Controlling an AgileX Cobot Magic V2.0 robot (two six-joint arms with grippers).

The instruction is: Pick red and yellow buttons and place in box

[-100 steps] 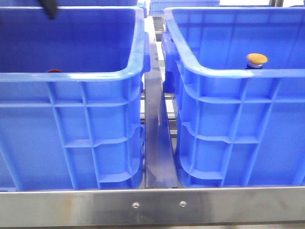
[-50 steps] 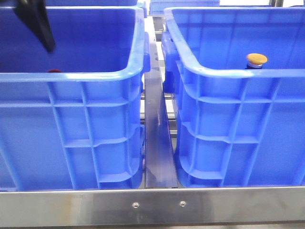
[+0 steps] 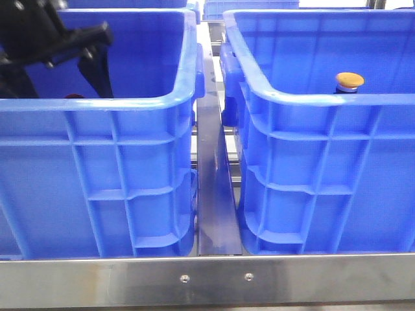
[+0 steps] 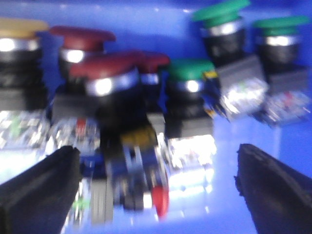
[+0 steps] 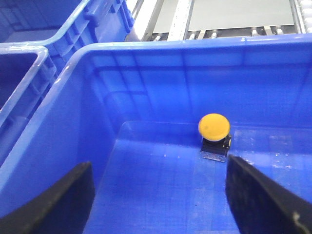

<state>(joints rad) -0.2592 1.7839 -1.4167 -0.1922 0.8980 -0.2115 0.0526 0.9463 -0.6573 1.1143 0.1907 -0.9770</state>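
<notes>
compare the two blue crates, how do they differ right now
The left crate holds a heap of red, green and yellow buttons; the right crate holds a lone yellow button. The left pincer is down inside the left crate; the right pincer hovers open above the right one. Both share ribbed blue walls.

One button (image 3: 349, 81) in right box (image 3: 324, 97); left gripper (image 3: 55, 71) inside left crate (image 3: 97, 107).

Two blue crates (image 3: 97, 181) (image 3: 324, 175) sit side by side on a steel frame (image 3: 207, 278).
</notes>
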